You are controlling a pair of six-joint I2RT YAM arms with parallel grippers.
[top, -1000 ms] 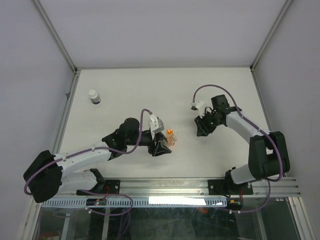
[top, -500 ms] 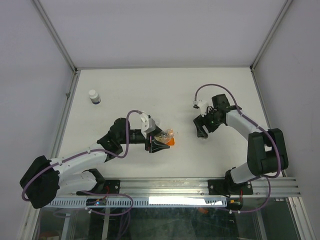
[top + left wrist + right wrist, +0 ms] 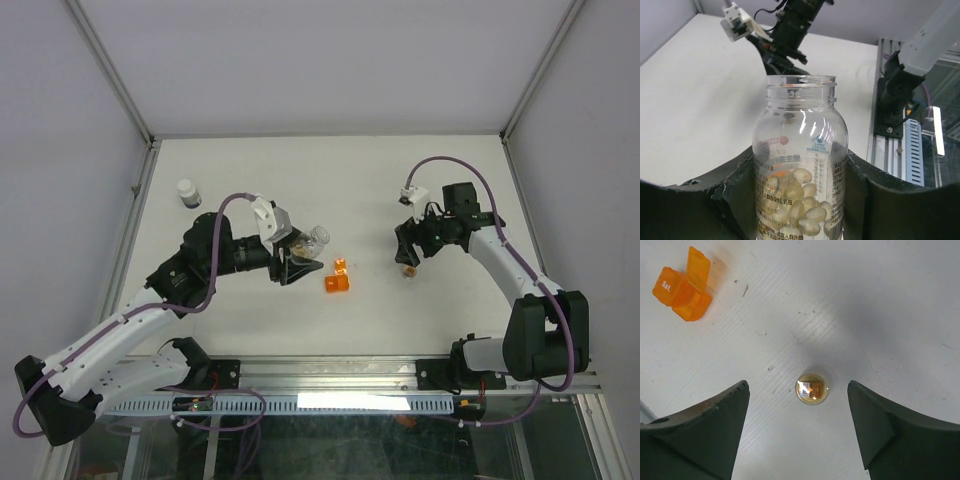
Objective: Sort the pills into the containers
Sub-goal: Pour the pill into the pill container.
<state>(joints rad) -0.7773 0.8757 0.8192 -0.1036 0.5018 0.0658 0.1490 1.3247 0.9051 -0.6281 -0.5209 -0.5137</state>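
My left gripper [image 3: 297,252] is shut on a clear, uncapped bottle [image 3: 315,237], above the table left of centre. In the left wrist view the bottle [image 3: 800,165] sits between both fingers [image 3: 735,190], and several pale oval pills [image 3: 802,200] fill its lower part. A small orange box [image 3: 337,280] with its lid flipped open lies on the table to its right. My right gripper [image 3: 408,258] hangs open over a small round clear container with something amber inside [image 3: 812,389]. The container rests on the table between the fingertips [image 3: 737,392] and touches neither. The orange box [image 3: 682,287] shows at upper left.
A white bottle with a dark band [image 3: 188,193] stands at the back left near the table edge. A metal rail [image 3: 330,375] runs along the near edge by the arm bases. White walls close in the table on three sides.
The left arm has drawn the clear bottle back up and left, away from the orange box. The right gripper has opened wide, leaving the small round container on the table.
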